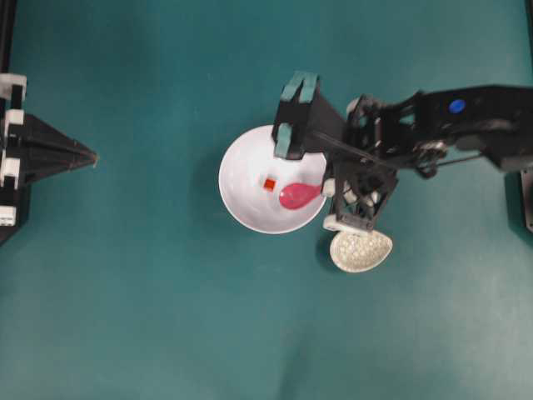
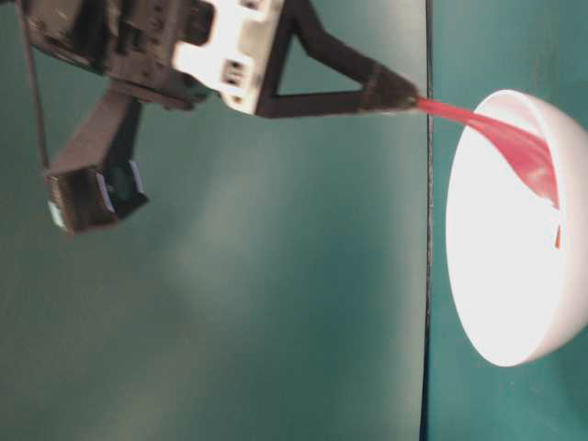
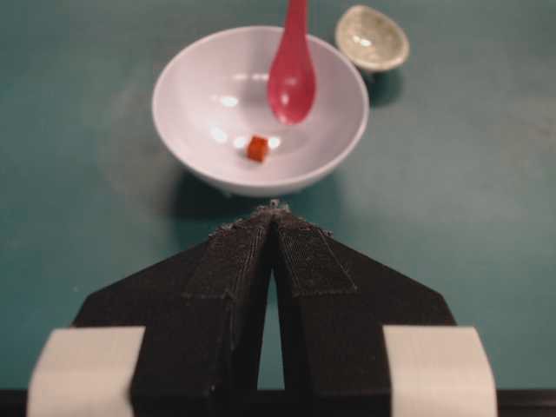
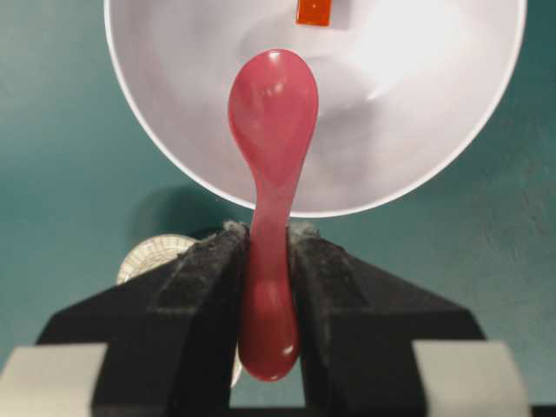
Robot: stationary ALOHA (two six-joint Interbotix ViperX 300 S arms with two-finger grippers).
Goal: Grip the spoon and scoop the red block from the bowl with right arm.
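The white bowl (image 1: 241,200) sits mid-table. Inside it lies the small red block (image 1: 269,184), near the bottom. My right gripper (image 4: 269,234) is shut on the handle of the pink spoon (image 4: 271,113), whose scoop hangs over the bowl's inside, a little short of the red block (image 4: 314,11). In the table-level view the spoon (image 2: 514,138) slopes down from the fingertips into the bowl (image 2: 501,276). The left wrist view shows the spoon's scoop (image 3: 291,82) raised just behind the block (image 3: 257,148). My left gripper (image 3: 274,208) rests shut and empty, well left of the bowl (image 3: 195,130).
A small cream speckled dish (image 1: 361,250) stands just beyond the bowl's right side, partly under the right arm (image 1: 433,125). The left gripper (image 1: 90,157) points toward the bowl from the table's left edge. Teal table surface surrounds the bowl.
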